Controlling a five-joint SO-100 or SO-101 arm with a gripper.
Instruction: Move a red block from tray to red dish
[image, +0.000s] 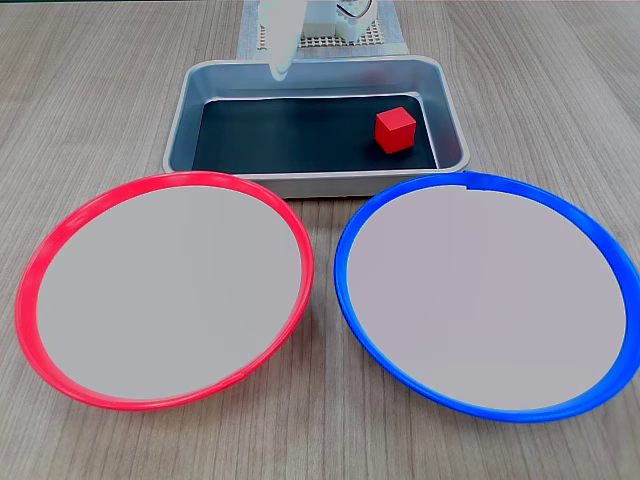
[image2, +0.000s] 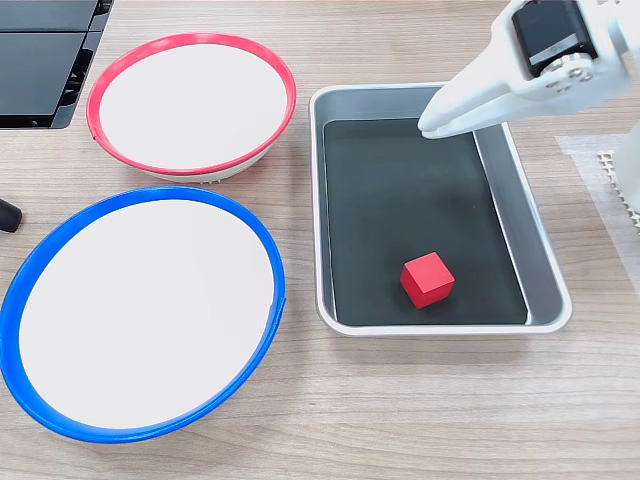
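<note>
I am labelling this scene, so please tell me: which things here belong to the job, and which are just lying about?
Belong to the job:
red block, on the tray floor
tray
red dish
gripper, over the tray, away from the block

Just lying about:
blue dish
black panels at a table corner

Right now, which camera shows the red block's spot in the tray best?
The steep fixed view: the red block sits clear on the tray floor, near one corner. The low fixed view shows the block too, but the floor is foreshortened.
</note>
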